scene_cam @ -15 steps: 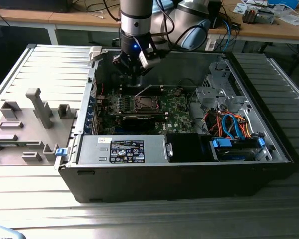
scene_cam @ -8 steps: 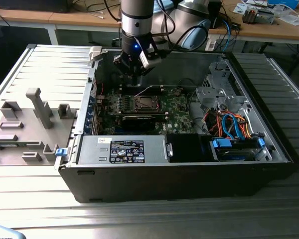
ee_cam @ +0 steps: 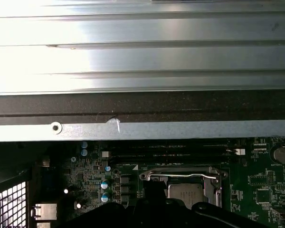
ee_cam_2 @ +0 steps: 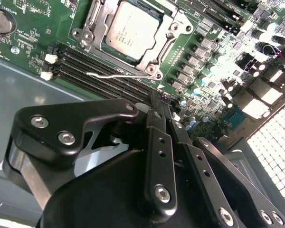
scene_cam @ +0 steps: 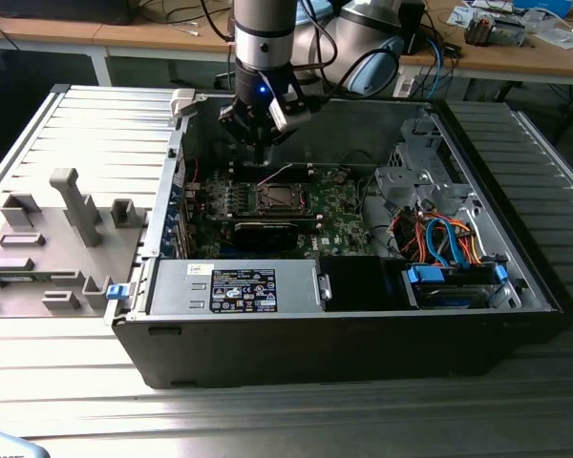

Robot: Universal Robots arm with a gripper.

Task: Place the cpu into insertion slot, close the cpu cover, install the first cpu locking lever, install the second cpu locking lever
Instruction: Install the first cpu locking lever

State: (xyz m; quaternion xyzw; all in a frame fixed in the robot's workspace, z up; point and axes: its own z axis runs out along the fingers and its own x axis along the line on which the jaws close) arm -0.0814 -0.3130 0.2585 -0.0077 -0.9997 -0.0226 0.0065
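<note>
Black claw (ee_cam_2: pixel 165 108) on one arm, fingers (ee_cam_2: pixel 157 156) drawn together to a narrow close with nothing between them, as the second wrist view shows. In the exterior view the claw (scene_cam: pixel 260 143) hangs inside an open computer case (scene_cam: pixel 363 334), over the rear part of the green motherboard (scene_cam: pixel 339 200).

Cpu (ee_cam_2: pixel 131 30): dull silver square, seated in the insertion slot (ee_cam_2: pixel 157 50), just beyond the claw's fingertips in the second wrist view. In the first wrist view the cpu (ee_cam: pixel 184 194) lies directly ahead of the claw's dark body.

Cpu cover (ee_cam_2: pixel 173 29): silvery frame lying flat around the chip.

Locking lever (ee_cam_2: pixel 116 74): thin wire rod on the side of the socket nearest the claw, lying across the memory slots (ee_cam_2: pixel 99 71), apart from the fingertips.

Power supply (scene_cam: pixel 234 286): grey box, at the case wall well away from the claw, across the board.

Grey fixture tray (scene_cam: pixel 48 239): outside the case, well apart from the claw, toward the exterior view's left.
</note>
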